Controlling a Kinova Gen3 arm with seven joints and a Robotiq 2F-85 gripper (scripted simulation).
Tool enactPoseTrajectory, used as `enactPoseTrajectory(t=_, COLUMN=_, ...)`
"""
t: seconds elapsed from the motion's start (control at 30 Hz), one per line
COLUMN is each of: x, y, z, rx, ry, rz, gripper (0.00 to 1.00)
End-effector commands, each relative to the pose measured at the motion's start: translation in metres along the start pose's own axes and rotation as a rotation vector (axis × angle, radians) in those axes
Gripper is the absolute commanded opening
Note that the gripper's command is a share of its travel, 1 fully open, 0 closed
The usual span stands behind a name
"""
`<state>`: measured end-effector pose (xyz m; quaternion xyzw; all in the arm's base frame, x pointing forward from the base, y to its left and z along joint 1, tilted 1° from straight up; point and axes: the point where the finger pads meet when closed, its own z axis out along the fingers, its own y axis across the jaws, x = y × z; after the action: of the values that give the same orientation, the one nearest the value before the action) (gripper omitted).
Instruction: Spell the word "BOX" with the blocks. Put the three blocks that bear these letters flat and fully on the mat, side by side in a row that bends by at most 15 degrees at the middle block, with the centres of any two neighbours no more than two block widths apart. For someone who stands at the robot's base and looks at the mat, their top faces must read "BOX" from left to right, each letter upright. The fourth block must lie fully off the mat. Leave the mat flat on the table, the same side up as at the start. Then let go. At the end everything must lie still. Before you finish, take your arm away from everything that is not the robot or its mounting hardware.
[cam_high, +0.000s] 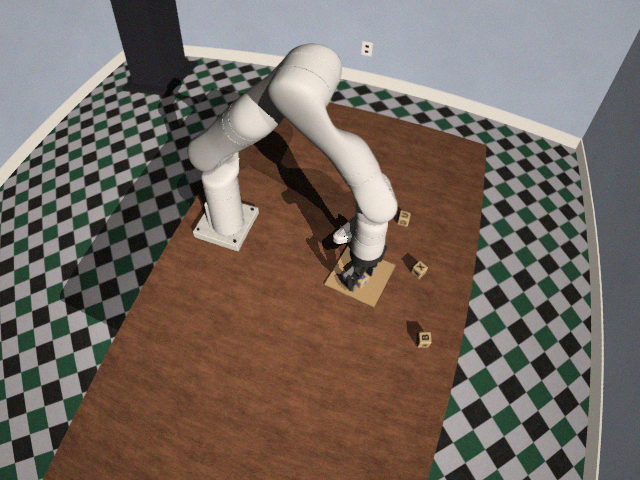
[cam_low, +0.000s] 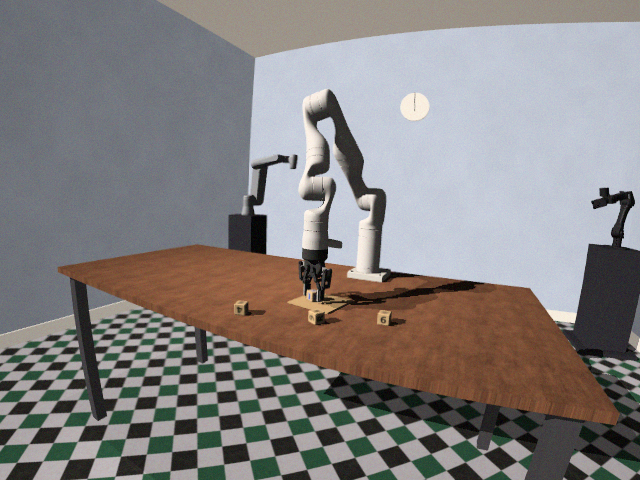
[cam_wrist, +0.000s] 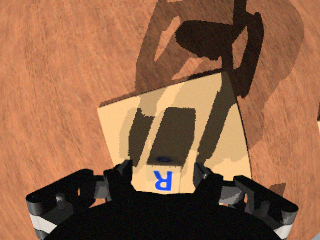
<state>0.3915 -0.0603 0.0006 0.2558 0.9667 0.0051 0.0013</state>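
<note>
Four lettered blocks are in view. One, the R block (cam_wrist: 163, 179), sits on the tan mat (cam_high: 376, 287), with its blue letter facing up in the wrist view. The end effector (cam_high: 355, 279) has its fingers spread on either side of this block, low over the mat, released rather than clenched; whether the pads touch the block's sides cannot be told. The other three blocks lie on the bare tabletop (cam_high: 258, 361), off the mat. The X block (cam_high: 419, 268) is near the mat's right edge. The B block (cam_high: 423, 338) lies well apart toward the near right. The third block (cam_high: 404, 218), whose letter is too small to read surely, rests beside the arm's forearm.

There is one mat, lying flat, and one white arm on a pale base plate (cam_high: 251, 210) bolted to the wood-grain tabletop. The tabletop stands on dark legs over a green, black and grey checkered floor (cam_low: 155, 413). Pale blue walls enclose the room, with a round clock (cam_low: 414, 106) on one and a socket (cam_high: 366, 48) on another. Two dark pedestals (cam_low: 608, 294) each carry a small dark arm.
</note>
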Motion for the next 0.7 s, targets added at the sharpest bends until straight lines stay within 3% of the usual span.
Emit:
enactPoseTrajectory(t=0.0, x=-0.0004, y=0.0002, z=-0.0005, rx=0.0, ry=-0.001, rz=0.0, gripper=0.67)
enactPoseTrajectory(t=0.13, x=-0.0004, y=0.0002, z=-0.0005, rx=0.0, ry=-0.001, rz=0.0, gripper=0.67)
enactPoseTrajectory(t=0.17, x=-0.0004, y=0.0002, z=-0.0005, rx=0.0, ry=-0.001, rz=0.0, gripper=0.46)
enactPoseTrajectory(t=0.67, x=-0.0004, y=0.0002, z=-0.0005, rx=0.0, ry=-0.001, rz=0.0, gripper=0.46)
